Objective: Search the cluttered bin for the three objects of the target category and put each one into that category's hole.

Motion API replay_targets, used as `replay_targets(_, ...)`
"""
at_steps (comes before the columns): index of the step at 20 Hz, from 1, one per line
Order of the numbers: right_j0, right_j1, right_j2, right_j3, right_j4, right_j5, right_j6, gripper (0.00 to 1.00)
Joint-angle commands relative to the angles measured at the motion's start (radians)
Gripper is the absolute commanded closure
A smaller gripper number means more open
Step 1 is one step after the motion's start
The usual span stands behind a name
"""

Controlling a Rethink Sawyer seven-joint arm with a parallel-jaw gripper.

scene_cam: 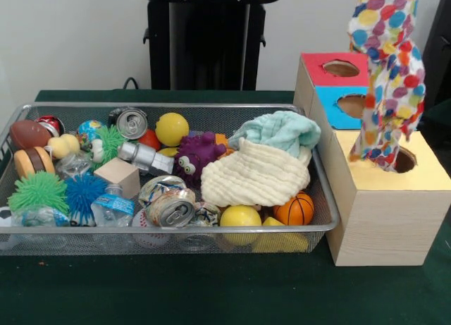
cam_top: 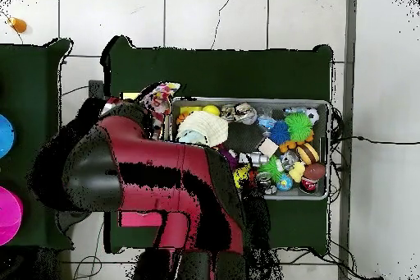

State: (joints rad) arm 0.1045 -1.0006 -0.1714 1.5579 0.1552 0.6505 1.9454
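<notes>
Spotted cloth [scene_cam: 389, 71] hangs in a long twisted drape down from the top edge of the front view, its lower end just at the round hole [scene_cam: 403, 160] in the yellow top of the pale wood-grain box [scene_cam: 384, 219]. I cannot tell whether the tip is inside the hole or only touching its rim. My pincer is closed on the cloth.

The red-surround hole [scene_cam: 341, 68] and blue-surround hole [scene_cam: 352, 105] sit behind the yellow one, farther along the same row of boxes.

The bin [scene_cam: 21, 117] rests on the green table [scene_cam: 211, 290], just beside the box. Inside it: a cream waffle-weave cloth [scene_cam: 255, 175] with a mint green cloth [scene_cam: 280, 131] touching it behind, a purple toy with googly eyes [scene_cam: 197, 158], a small basketball [scene_cam: 294, 209], yellow balls (two at least), crushed cans, a wooden block [scene_cam: 118, 175], spiky rubber balls.

In the overhead view my red arm [cam_top: 156, 178] reaches over the table's left part, the spotted cloth showing beside it, next to the bin's end.
</notes>
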Motion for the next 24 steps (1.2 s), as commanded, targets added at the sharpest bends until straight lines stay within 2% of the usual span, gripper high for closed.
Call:
replay_targets(1,-0.036,0.07,0.047,0.176,-0.053,-0.036,0.064,1.0)
replay_targets(6,-0.042,0.077,0.064,0.201,-0.029,-0.066,0.077,1.0)
replay_targets(15,0.017,0.111,0.035,0.183,-0.02,-0.069,0.167,1.0)
replay_targets(24,0.042,0.182,0.025,0.176,-0.015,-0.163,0.201,1.0)
